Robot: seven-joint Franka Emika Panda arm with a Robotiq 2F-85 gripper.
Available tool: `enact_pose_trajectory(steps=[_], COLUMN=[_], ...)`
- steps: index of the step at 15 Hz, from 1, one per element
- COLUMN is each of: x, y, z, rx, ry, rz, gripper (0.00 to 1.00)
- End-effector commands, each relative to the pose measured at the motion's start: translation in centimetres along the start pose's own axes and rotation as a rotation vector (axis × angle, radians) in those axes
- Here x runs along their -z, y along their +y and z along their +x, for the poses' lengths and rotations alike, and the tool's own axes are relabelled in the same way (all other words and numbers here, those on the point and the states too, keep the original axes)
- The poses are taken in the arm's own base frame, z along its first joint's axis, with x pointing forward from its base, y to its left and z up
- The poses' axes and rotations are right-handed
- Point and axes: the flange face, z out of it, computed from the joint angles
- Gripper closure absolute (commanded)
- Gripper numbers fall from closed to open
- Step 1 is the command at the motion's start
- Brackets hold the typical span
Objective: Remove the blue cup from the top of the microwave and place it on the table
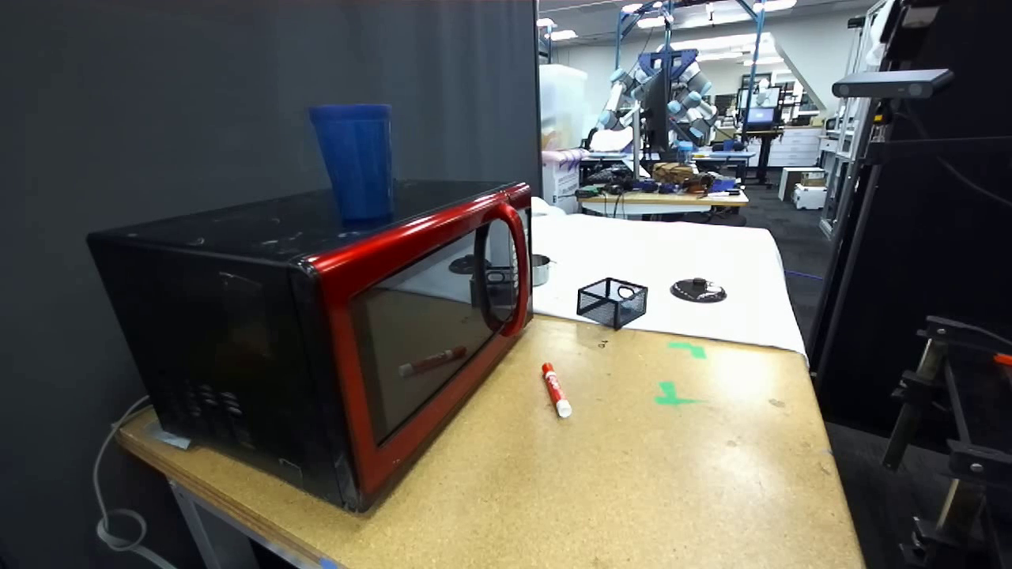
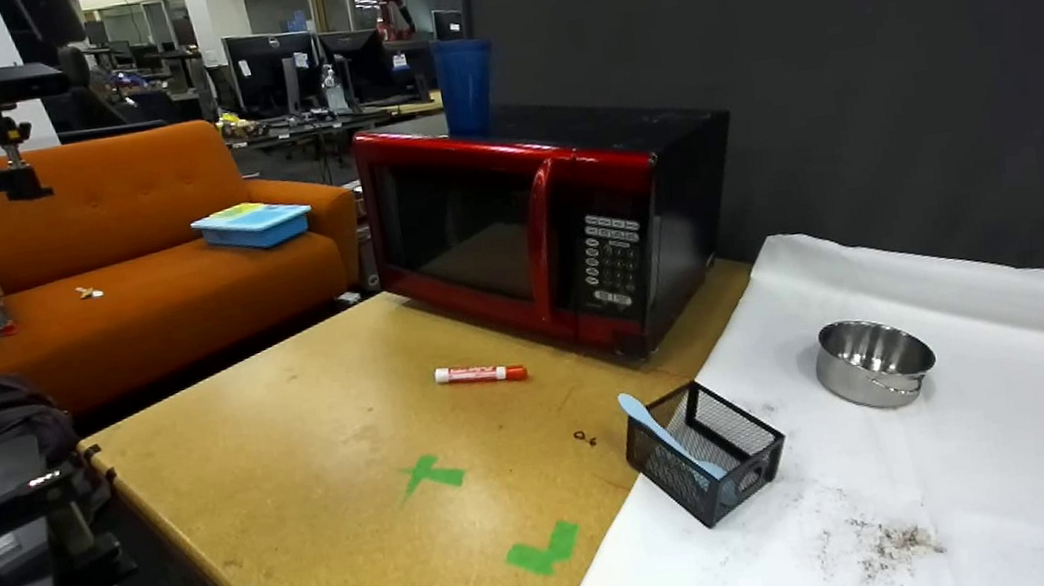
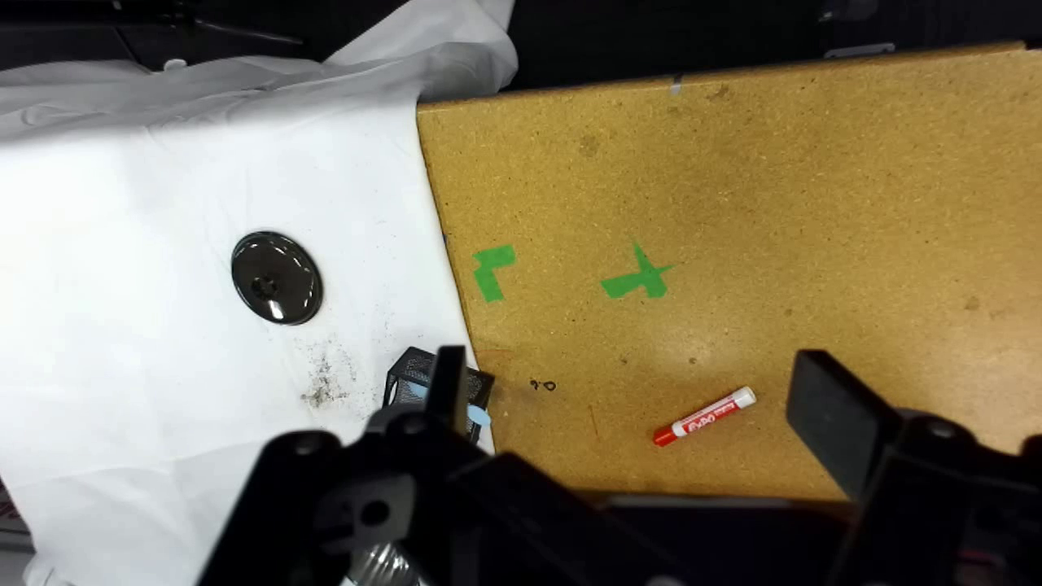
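My end effector (image 3: 631, 374) is spread wide, holding nothing. The cup (image 1: 360, 166) stands on the microwave (image 1: 340, 348), along one edge of the surface (image 1: 672, 482). I should squeeze the cup softly, then lift straight up.

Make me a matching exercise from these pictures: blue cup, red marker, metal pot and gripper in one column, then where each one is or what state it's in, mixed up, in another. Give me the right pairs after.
Column one
1. blue cup
2. red marker
3. metal pot
4. gripper

Column two
A. on the white cloth
B. open
C. on top of the microwave
D. lying on the wooden table

Pairs: 1-C, 2-D, 3-A, 4-B
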Motion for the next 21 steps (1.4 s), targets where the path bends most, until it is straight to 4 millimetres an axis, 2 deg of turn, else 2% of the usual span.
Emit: enact_pose_trajectory(steps=[1, 4, 5, 11, 15, 17, 21], x=[0.1, 0.1, 0.2, 0.2, -0.7, 0.3, 4.0], y=[0.0, 0.0, -0.6, -7.7, -10.1, -10.4, -11.4], z=[0.0, 0.0, 0.5, 4.9, 8.5, 10.6, 15.3], rx=[0.000, 0.000, 0.014, 0.189, 0.274, 0.321, 0.481], ry=[-0.001, -0.001, 0.032, 0.223, 0.206, 0.192, 0.235], rz=[0.000, 0.000, -0.001, 0.038, 0.082, 0.076, 0.075], gripper=[0.00, 0.00, 0.00, 0.00, 0.00, 0.00, 0.00])
